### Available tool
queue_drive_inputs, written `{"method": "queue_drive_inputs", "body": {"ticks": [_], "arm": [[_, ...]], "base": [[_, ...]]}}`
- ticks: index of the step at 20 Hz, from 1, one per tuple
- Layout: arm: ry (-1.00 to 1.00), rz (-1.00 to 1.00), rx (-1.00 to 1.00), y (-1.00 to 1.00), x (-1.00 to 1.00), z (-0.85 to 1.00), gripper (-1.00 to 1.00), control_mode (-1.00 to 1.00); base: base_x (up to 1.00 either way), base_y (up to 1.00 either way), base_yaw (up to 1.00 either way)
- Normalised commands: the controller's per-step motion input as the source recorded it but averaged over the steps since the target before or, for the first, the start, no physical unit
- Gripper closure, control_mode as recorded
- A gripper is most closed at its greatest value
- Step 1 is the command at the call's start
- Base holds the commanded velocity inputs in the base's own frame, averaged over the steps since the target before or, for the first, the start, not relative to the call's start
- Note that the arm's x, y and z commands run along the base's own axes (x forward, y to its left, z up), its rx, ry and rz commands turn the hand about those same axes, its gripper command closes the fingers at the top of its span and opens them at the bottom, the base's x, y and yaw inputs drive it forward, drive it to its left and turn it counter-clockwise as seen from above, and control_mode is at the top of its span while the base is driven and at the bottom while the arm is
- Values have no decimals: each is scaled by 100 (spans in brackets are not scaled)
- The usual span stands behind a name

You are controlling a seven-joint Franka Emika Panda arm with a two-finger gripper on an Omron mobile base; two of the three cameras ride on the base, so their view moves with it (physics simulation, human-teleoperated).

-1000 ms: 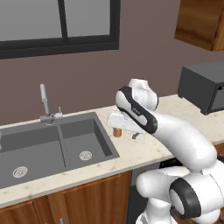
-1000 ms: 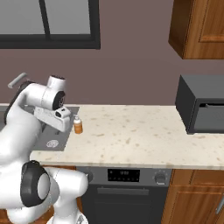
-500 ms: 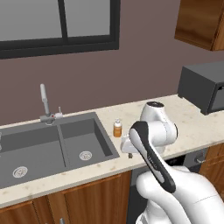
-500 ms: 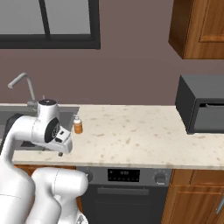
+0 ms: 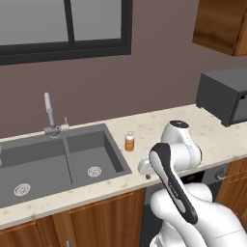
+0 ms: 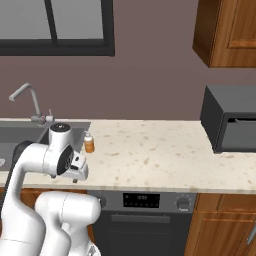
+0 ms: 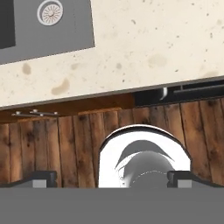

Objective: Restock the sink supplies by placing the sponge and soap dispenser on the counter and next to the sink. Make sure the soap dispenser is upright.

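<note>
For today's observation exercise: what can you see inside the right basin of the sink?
Inside the sink's right basin, a round metal drain sits on the dark floor. Nothing else shows there; the near wall hides the front strip of the floor.

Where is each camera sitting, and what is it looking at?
Left base view: behind the arm's left, facing the sink, soap dispenser and counter; arm rises at lower right.
Right base view: behind the arm's right, facing the counter; arm at lower left.
Hand view: on the hand, looking down past the counter edge; open pincer tips at bottom.
Both base views share the soap dispenser.
</note>
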Motion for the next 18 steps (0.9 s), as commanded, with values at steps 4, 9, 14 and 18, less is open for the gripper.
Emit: {"method": "queue_drive_inputs", "body": {"ticks": [4,9,14,18], "arm": [[2,0,0,0,-1,-7,-100,-100],[0,0,0,0,0,0,-100,100],[0,0,0,0,0,0,-100,100],[0,0,0,0,0,0,-100,100]], "base": [[0,0,0],[-53,15,16],[-55,49,54],[-16,63,70]]}}
